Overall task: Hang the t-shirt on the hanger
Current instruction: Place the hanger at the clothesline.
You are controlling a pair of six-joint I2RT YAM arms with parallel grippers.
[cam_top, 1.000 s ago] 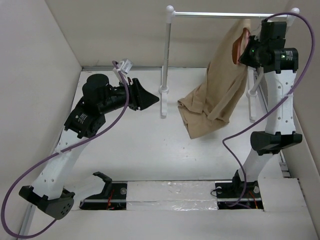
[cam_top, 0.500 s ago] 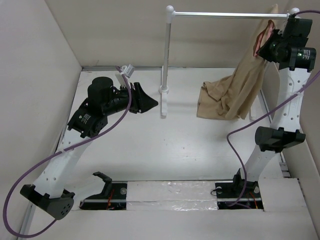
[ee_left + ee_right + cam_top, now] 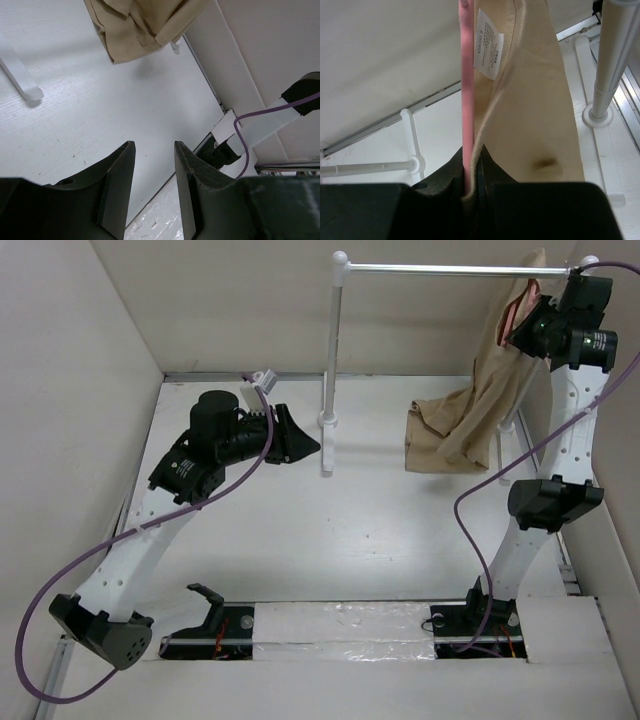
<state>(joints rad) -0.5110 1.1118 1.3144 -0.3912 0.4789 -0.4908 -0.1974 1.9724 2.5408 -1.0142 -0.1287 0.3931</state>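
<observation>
The tan t-shirt (image 3: pixel 478 405) hangs high at the back right, its lower part bunched just above the table. A salmon-pink hanger (image 3: pixel 514 312) shows inside its collar. My right gripper (image 3: pixel 528 328) is up beside the right end of the rack rod. In the right wrist view the right gripper (image 3: pixel 471 167) is shut on the pink hanger bar (image 3: pixel 466 75) together with the t-shirt's collar edge (image 3: pixel 495 100). The hanger's hook is hidden. My left gripper (image 3: pixel 312 446) hovers at mid-left, open and empty, and is seen in the left wrist view (image 3: pixel 154 146), with the t-shirt's hem (image 3: pixel 132 27) far ahead.
A white garment rack with a metal rod (image 3: pixel 450 270) spans the back; its left post (image 3: pixel 333 360) stands mid-table, close to the right of my left gripper. The rack's right post (image 3: pixel 612 60) is next to the shirt. White walls enclose the table.
My right arm carried the hanger and t-shirt to the right, toward the rod's right end. My left arm shifted slightly, jaws unchanged.
</observation>
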